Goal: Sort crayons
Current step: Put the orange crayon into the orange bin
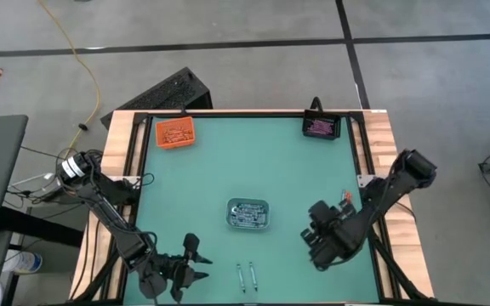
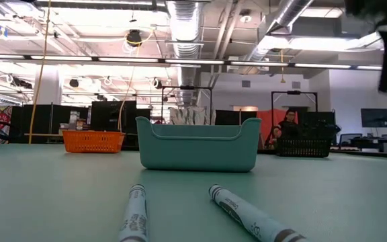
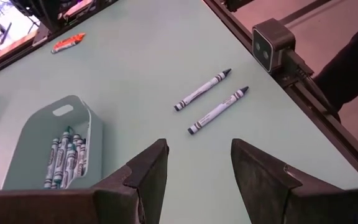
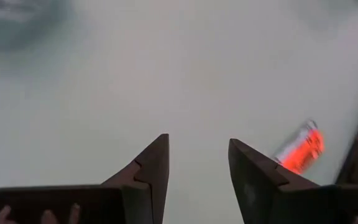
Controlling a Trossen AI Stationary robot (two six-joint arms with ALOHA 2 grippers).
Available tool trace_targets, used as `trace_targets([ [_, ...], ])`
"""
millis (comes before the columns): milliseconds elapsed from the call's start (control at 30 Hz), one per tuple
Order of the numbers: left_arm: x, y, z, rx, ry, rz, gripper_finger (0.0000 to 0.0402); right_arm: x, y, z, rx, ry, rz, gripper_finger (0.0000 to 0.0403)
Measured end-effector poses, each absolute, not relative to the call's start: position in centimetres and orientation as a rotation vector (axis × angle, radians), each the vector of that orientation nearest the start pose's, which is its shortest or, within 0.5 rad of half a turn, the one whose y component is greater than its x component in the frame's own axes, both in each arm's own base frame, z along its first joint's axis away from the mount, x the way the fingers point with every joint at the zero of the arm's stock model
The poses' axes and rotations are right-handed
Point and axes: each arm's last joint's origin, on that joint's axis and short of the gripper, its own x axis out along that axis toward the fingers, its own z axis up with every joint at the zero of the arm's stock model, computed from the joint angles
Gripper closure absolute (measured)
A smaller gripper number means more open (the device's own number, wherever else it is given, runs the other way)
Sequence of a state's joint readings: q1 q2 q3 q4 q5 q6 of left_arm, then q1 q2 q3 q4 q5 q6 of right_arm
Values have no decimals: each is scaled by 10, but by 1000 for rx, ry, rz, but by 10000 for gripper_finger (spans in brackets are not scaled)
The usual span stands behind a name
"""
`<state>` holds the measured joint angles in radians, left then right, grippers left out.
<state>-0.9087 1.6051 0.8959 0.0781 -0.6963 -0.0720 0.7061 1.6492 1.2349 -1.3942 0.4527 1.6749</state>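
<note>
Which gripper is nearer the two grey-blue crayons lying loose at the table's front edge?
Left. The left gripper sits open just beside the pair; the right gripper, also open, hangs farther off on their other side.

In the low view we see the two grey-blue crayons (image 2: 134,215) near the front edge of the tabletop cut off by the picture's bottom edge, their labels unreadable. The walls of the grey-blue tray (image 2: 199,144) hide what lies inside it. In the high view the contents of the orange tray (image 1: 175,133) and the black tray (image 1: 321,127) at the far corners are too small for us to count. In the right wrist view the orange-red crayon (image 4: 300,148) is blurred.
</note>
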Motion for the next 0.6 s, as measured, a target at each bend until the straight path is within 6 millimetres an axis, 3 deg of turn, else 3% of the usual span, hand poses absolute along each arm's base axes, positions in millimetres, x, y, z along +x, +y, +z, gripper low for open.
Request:
trace_targets([
  [200,217,-246,202,363,431,-185,235,188,139,199,458,1167,-1153,244],
  [600,218,-246,202,360,428,-184,235,168,120,172,585,1186,-1315,244],
])
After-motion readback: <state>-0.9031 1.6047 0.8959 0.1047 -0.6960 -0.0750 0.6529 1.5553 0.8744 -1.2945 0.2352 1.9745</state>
